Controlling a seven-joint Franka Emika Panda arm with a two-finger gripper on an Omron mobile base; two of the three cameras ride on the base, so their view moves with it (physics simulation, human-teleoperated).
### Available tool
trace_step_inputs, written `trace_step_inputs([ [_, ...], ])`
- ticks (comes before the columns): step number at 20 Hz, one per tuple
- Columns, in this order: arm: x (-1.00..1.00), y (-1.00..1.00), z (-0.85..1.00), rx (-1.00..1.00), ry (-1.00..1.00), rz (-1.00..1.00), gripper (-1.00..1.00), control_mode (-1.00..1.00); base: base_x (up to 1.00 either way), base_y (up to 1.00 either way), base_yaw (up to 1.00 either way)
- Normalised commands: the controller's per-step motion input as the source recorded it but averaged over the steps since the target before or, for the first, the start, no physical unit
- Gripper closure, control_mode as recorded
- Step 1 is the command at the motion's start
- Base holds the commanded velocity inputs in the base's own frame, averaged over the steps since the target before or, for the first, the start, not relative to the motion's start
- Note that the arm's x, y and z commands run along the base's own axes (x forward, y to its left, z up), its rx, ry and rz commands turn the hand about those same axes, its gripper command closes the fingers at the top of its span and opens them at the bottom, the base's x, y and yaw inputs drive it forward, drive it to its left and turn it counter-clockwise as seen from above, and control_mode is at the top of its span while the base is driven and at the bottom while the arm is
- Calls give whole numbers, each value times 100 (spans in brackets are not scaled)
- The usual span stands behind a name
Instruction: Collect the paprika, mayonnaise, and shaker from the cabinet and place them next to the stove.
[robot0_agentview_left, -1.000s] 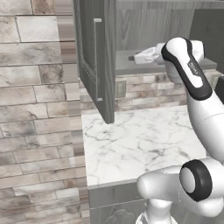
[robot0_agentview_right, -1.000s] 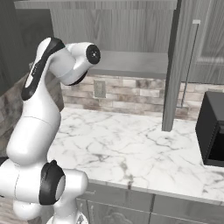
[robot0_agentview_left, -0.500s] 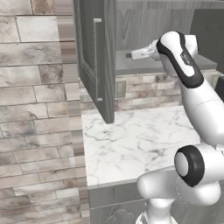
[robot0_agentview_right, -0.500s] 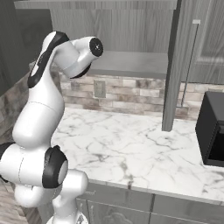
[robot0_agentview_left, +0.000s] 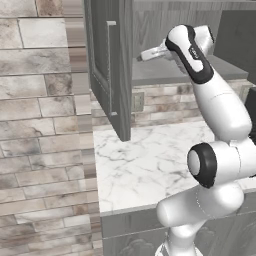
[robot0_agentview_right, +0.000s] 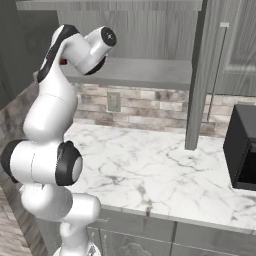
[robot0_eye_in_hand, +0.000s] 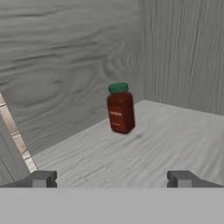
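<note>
paprika upright on cabinet shelf, near corner | fingers spread wide, empty | path clear

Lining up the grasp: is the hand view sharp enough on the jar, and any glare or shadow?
Hand view: the paprika looks soft, its label unreadable, with no glare and a faint shadow beside its base. Left base view: the cabinet is evenly lit, mildly blurred.

No readable text from my end. The paprika jar on the cabinet shelf has a faint label w/ tiny pale marks, too blurred to make out any word. Arm shell, cabinet door, worktop & black appliance: no lettering, nos. or signs I can read
</note>
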Motion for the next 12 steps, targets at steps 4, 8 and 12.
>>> trace_step_inputs([
  [4, 25, 27, 9, -11, 2, -1, -100, -100, 0, 0, 0],
  [8, 22, 33, 0, -9, 2, -4, -100, -100, 0, 0, 0],
  [12, 19, 21, 0, -4, 2, -2, -100, -100, 0, 0, 0],
])
